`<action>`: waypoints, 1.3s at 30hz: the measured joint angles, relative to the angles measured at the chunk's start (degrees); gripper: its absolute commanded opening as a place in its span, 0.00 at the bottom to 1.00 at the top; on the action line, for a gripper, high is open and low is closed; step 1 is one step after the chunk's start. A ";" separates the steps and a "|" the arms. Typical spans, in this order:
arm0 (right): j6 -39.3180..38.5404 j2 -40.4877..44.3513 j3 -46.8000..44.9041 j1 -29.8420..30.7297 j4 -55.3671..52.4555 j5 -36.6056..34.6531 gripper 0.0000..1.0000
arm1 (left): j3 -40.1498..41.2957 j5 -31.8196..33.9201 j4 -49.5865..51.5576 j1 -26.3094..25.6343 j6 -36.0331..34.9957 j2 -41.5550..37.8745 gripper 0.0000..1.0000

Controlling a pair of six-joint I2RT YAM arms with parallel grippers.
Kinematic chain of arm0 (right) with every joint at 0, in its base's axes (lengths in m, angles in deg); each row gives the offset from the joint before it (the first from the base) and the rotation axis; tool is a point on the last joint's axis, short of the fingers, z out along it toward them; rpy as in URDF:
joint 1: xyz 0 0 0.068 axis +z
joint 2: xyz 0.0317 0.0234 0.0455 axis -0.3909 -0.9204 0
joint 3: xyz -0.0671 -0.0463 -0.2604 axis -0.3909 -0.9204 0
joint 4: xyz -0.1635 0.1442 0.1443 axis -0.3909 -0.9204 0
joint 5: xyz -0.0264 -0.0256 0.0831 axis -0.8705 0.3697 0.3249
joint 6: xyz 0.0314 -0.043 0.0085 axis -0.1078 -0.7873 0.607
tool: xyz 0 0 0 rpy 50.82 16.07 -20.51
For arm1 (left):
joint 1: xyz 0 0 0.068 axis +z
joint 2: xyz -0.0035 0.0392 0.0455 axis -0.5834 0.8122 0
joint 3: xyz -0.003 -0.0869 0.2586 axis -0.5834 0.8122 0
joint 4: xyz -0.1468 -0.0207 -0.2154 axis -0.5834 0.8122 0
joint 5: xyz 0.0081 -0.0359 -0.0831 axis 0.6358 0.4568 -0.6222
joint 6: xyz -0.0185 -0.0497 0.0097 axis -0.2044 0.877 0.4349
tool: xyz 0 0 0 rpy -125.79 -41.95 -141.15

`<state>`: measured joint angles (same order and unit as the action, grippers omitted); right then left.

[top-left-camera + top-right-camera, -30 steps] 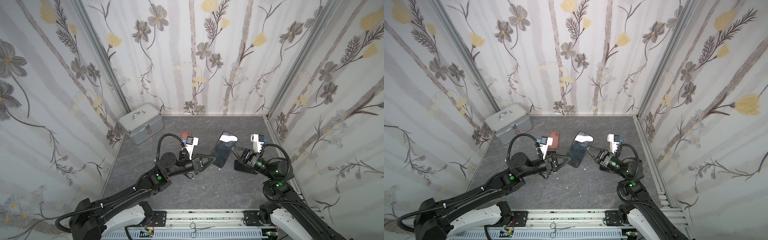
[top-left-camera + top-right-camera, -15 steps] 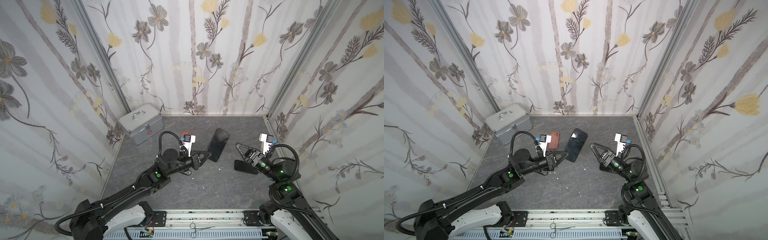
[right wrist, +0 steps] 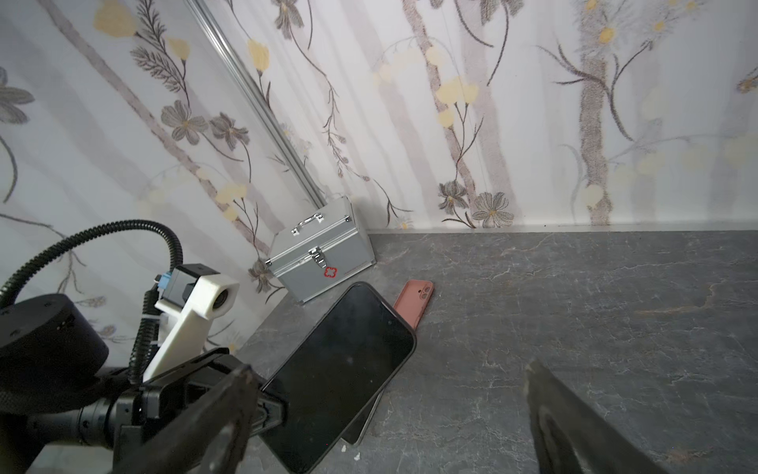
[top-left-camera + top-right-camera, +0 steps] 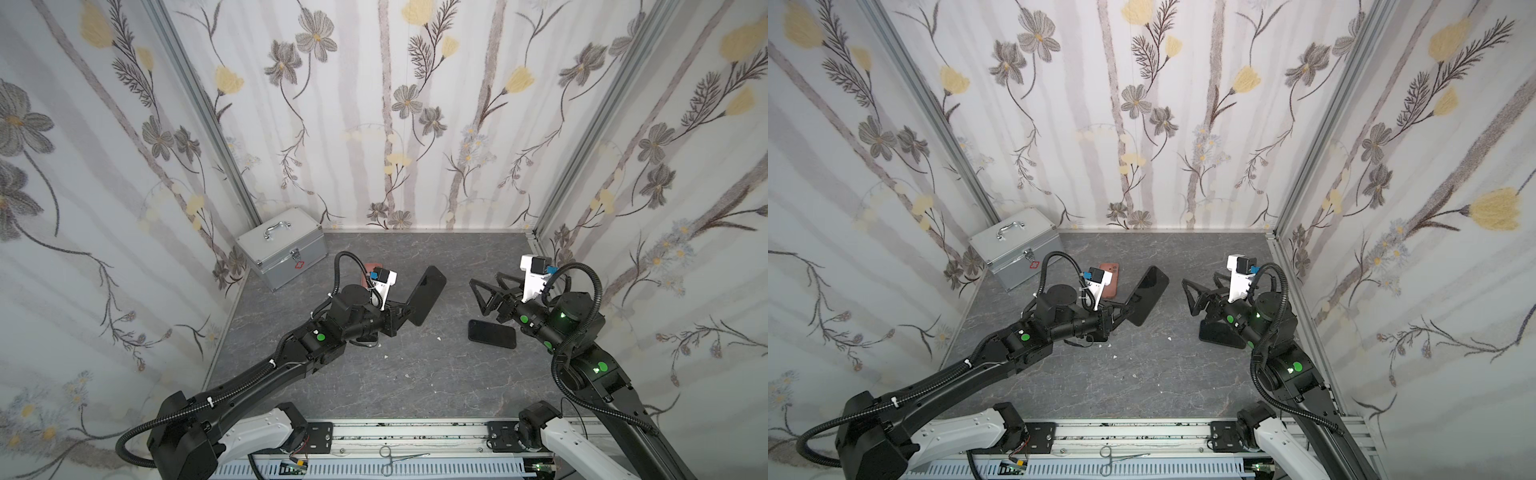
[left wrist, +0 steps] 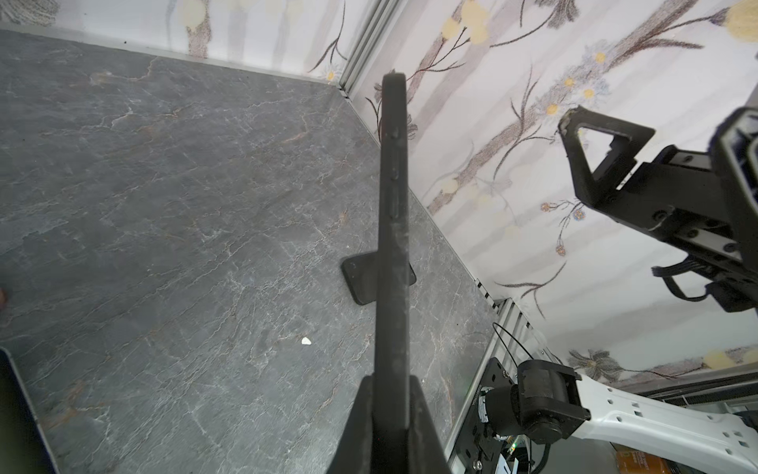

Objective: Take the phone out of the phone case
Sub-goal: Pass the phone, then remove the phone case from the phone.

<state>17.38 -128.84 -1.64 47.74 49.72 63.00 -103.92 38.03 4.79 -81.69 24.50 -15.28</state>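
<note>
The left claw [image 4: 408,309] pinches the black phone [image 4: 428,293] and holds it up so the empty, wide-open right claw [image 4: 484,291] can reach

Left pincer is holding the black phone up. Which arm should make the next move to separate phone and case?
Right, likely. The right pincer is open, empty, facing the free end of the black rectangular phone; the left pincer is shut on its other end.

A dark grey marble-patterned desk [image 4: 415,374] is enclosed on three sides by white walls [image 4: 365,137] papered with grey and yellow flowers.
</note>
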 measured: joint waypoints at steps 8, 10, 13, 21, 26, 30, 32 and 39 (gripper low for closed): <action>-8.41 -6.45 6.51 -5.16 -5.33 11.23 1.00 | -2.16 -2.12 1.05 1.62 -4.98 -2.08 0.00; -9.22 -7.87 7.45 -7.28 -5.46 16.31 1.00 | -2.47 -3.06 1.05 1.79 -7.15 -2.60 0.00; -9.64 -8.46 8.35 -9.99 -5.42 23.58 1.00 | -2.54 -5.07 1.25 1.88 -11.52 -3.96 0.00; -9.22 -9.46 9.81 -12.81 -3.45 42.32 0.88 | -2.29 -15.37 1.22 2.12 -24.15 -8.20 0.00; -8.68 -10.01 10.01 -12.79 -2.10 47.41 0.80 | -2.19 -17.07 1.25 2.19 -27.39 -8.57 0.00; -7.41 -11.21 10.49 -12.79 -1.53 48.46 0.74 | -2.19 -17.99 1.25 2.23 -28.37 -8.46 0.00; -5.99 -12.15 10.91 -12.76 -1.22 48.89 0.72 | -2.19 -18.23 1.27 2.23 -28.76 -8.48 0.00; -0.37 -13.18 11.13 -11.26 2.08 52.26 0.61 | -2.19 -18.93 1.29 2.23 -30.27 -8.48 0.00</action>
<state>17.01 -142.02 9.49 36.49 51.80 115.26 -106.10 19.11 6.08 -79.46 -5.77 -23.76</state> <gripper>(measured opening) 0.639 0.095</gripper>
